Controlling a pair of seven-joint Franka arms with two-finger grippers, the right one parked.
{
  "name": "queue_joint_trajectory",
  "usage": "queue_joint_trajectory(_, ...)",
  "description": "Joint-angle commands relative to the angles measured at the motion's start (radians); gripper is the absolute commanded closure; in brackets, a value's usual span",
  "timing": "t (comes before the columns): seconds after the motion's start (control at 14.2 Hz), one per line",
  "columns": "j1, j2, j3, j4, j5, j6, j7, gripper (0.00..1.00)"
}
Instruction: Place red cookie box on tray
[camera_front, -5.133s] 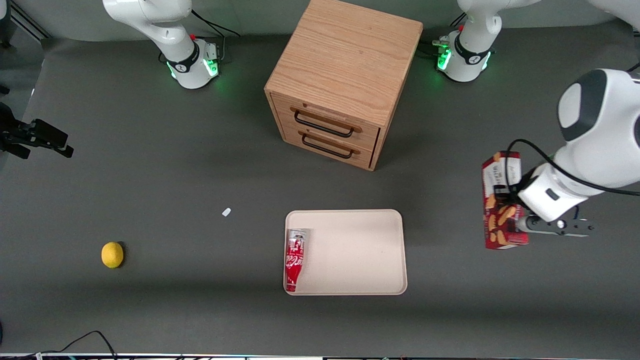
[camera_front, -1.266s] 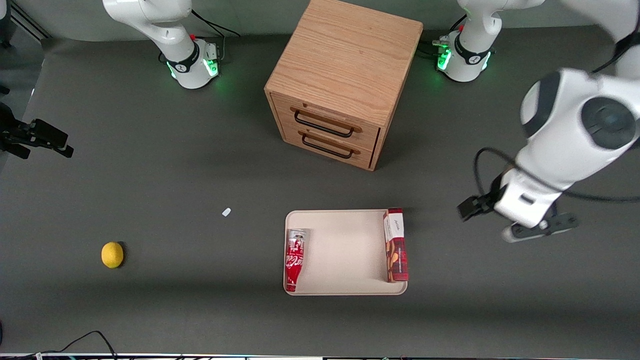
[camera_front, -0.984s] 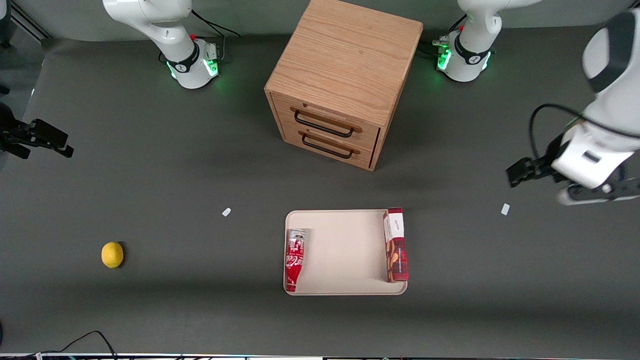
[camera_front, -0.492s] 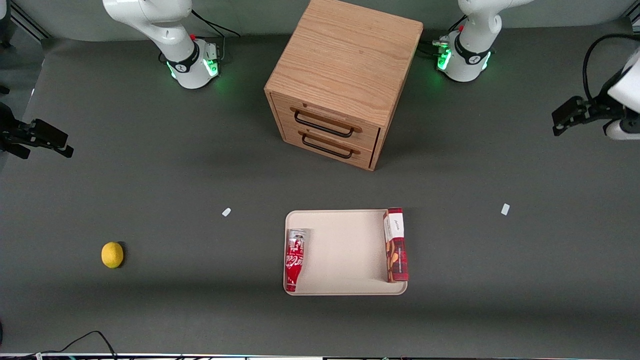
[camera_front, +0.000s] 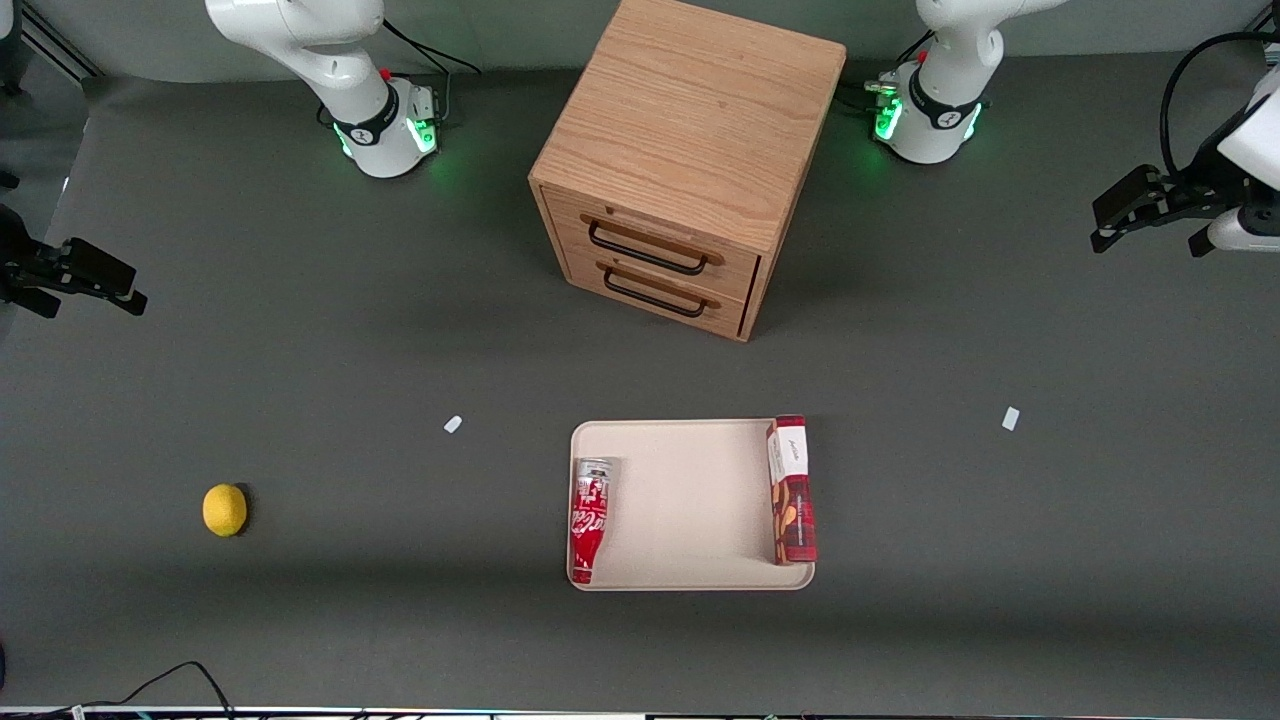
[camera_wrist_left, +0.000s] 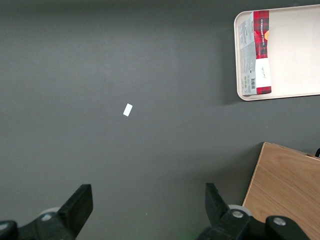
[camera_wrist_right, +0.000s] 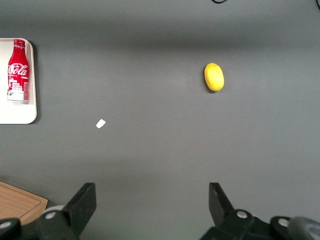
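**Cookie box down on tray, hand clear at table's edge**

Seen standing on its long narrow side on the flat beige rectangular tray (camera_front: 690, 505) with rounded corners and a low rim: the slim dark-red cardboard cookie box (camera_front: 791, 489), set lengthwise along the tray's edge toward the working arm's end of the table, touching or just inside the rim. Resting along the tray's edge toward the parked arm's end, well apart from the box: a red-and-white cola bottle-can (camera_front: 588, 519). Farther from the front camera than the tray, a light wooden two-drawer cabinet (camera_front: 688, 160) with black handles, both drawers shut.

Parked high at the working arm's end of the dark grey table (camera_front: 300, 330), well apart from tray and box: the black two-finger hand (camera_front: 1145, 212), fingers spread wide and holding nothing, plain in the wrist view (camera_wrist_left: 145, 202).

Judged done as to placement; left only to retreat cleanly. Best kept high and away from the tray, with no sweep back over the box, sitting so near the rim that a nudge could tip it onto the edge.

Legible writing: the cola script on the bottle-can in the parked arm's wrist view. On the box, a white label panel, tan cookie pictures and a barcode, its lettering too small to read.
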Motion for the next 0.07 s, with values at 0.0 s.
queue_joint_trajectory(0.0,0.011,-0.020,-0.004,-0.014,-0.015,-0.012,0.021,0.00)
